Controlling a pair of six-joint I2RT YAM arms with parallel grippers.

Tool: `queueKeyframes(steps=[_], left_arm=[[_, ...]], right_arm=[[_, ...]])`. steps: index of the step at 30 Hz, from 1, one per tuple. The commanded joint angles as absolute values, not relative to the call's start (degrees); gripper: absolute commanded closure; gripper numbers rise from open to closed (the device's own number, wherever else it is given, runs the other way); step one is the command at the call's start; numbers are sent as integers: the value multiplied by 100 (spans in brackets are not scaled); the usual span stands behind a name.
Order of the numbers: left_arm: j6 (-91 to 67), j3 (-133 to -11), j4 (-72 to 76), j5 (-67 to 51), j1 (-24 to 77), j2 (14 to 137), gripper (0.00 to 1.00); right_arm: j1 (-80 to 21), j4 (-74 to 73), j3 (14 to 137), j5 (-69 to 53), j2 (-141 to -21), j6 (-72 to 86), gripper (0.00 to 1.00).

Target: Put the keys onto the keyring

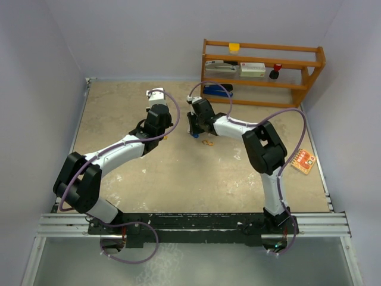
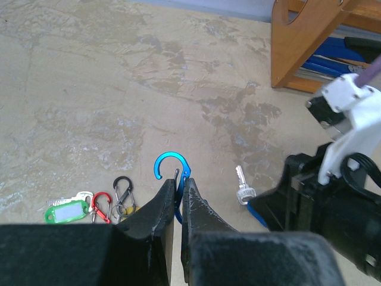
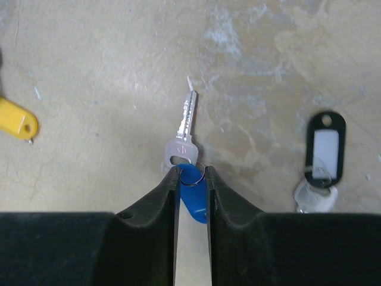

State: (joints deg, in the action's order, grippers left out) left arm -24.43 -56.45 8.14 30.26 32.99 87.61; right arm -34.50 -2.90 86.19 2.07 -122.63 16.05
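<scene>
In your right wrist view, the blue tag [image 3: 192, 193] is a small rounded plastic tab, joined by a thin wire ring to a silver key [image 3: 184, 134] with a flat, notched blade. The right gripper [image 3: 191, 174] is clamped on that tag. Its matte black fingers [image 3: 149, 208] press it from both sides, and the key sticks out just past the tips, over the table [image 3: 89, 59]. You cannot tell whether the key touches the surface. Well off to the left lies a yellow tag [image 3: 15, 124]. To the right is a black tag [image 3: 324, 143] with a white label window, and another silver key head shows just below it. The table is mottled beige, stone-like, with pale scuffs.

In your left wrist view, the left gripper [image 2: 178, 179] has its fingers pinched together on the blue keyring [image 2: 162, 162], a glossy metal hook whose open curve rises above the tips. The silver key and blue tag sit just to its right, apart from the keyring, at the right gripper's tips. At lower left a green tag [image 2: 66, 212] with a white label, a red hook [image 2: 101, 205] and a black hook [image 2: 123, 186], both of wire, lie close together.

In your top view, both grippers are near mid-table, a clear gap between them, in front of a wooden shelf [image 1: 262, 62]. An orange card [image 1: 303, 161] lies near the right edge, and the tags are too small to make out
</scene>
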Motion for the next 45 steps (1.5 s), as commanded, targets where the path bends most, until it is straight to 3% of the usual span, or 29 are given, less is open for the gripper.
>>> queueKeyframes(steps=[1, 30, 32, 36, 45], left_arm=[[-2381, -5657, 1064, 3033, 3252, 8656, 100], [-2321, -5546, 1613, 1889, 3252, 8848, 100], [-2323, -5545, 1602, 1925, 3254, 8848, 100], [-2335, -5561, 1556, 1993, 3252, 8814, 100], [-2329, -5548, 1538, 2042, 3252, 8798, 100]], right_arm=[[-3479, -8, 8304, 325, -11395, 1661, 77], [-3480, 612, 7059, -5, -9686, 1652, 77], [-3480, 424, 7115, -2, -9732, 1662, 73], [-3477, -385, 7597, 277, -10167, 1728, 55], [-3467, -1080, 8015, 497, -10995, 2146, 54]])
